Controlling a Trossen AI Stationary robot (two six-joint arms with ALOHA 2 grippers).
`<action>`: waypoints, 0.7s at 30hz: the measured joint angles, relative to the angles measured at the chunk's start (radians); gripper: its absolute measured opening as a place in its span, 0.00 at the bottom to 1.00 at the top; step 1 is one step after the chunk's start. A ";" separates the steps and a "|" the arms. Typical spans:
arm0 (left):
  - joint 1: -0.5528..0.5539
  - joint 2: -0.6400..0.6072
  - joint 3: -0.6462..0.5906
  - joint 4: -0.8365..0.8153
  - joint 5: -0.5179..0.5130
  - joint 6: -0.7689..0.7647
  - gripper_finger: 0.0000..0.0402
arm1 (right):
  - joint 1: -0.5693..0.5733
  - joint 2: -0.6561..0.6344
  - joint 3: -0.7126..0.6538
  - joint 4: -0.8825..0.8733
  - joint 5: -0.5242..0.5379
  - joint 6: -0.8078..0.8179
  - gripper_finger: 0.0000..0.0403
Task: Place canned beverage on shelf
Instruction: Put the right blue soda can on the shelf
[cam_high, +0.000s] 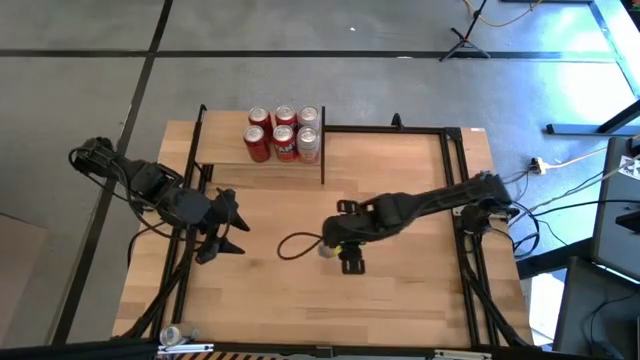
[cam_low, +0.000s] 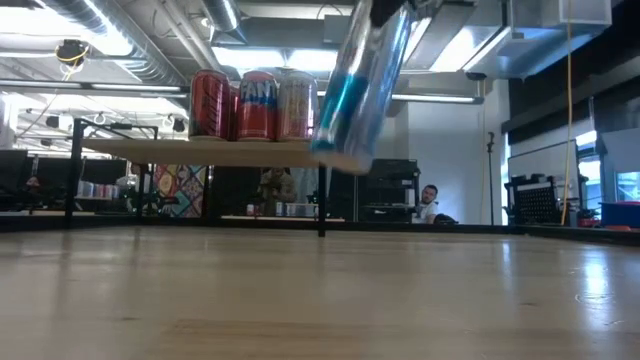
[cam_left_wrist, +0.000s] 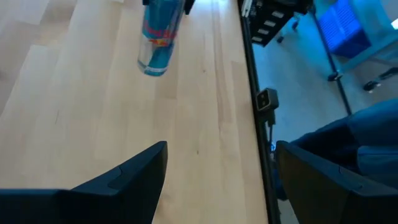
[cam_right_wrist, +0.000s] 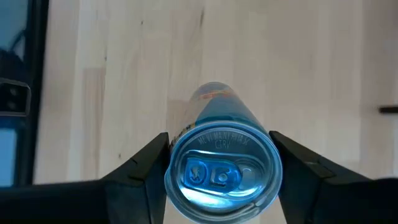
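Tabletop (cam_high: 400, 300) lies bare below right pincer's (cam_high: 345, 252) lifted can (cam_right_wrist: 222, 158).

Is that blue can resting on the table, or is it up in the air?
Apart. The low view shows the blue can, tilted, hanging well above the tabletop, with the room visible beneath it.

Shelf (cam_high: 262, 160): six cans (cam_high: 283, 134) stand packed in two rows at its far right corner; the board's left part and near strip are bare. Thin black posts (cam_high: 323, 158) edge the shelf, one at the near right corner beside the cans.

Tabletop (cam_high: 400, 290): open wood between shelf and right gripper (cam_high: 343, 250), which carries a slim blue can (cam_low: 360, 85) tilted, clear of the surface. A dark cable loop (cam_high: 296, 244) lies just left of it. Left gripper (cam_high: 228, 222), jaws apart, occupies the left-centre, near the shelf's front edge.
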 joint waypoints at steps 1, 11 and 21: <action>0.000 -0.001 -0.007 -0.003 0.000 0.000 0.71 | -0.006 0.020 0.009 -0.002 -0.013 -0.017 0.51; 0.000 0.025 -0.014 0.008 -0.007 0.000 0.71 | -0.017 0.114 0.024 -0.001 -0.054 -0.114 0.51; 0.000 0.031 -0.014 0.008 -0.045 0.000 0.71 | -0.016 0.161 0.020 0.004 -0.055 -0.109 0.52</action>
